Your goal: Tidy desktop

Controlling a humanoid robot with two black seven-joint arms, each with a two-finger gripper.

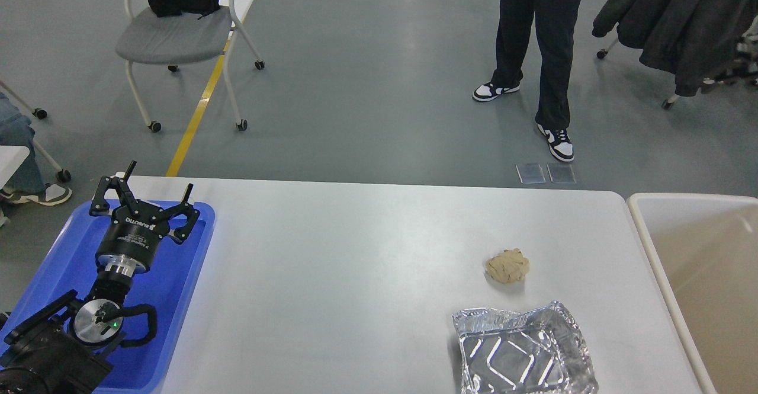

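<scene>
Over the blue tray point(195, 252) at your left, your left gripper point(155, 189) hangs spread wide and empty, while out on the desktop point(331, 275) to the right a crumpled beige wad point(507, 266) sits near a foil tray point(524, 352), beside the beige bin point(645, 228).

The desktop point(355, 263) looks smooth, white-grey, with a soft sheen. The foil tray point(524, 352) is crinkled, shiny metal foil. The crumpled paper ball point(507, 265) is matt brown. The blue tray point(177, 275) is glossy plastic; the beige bin point(651, 246) smooth plastic.
</scene>
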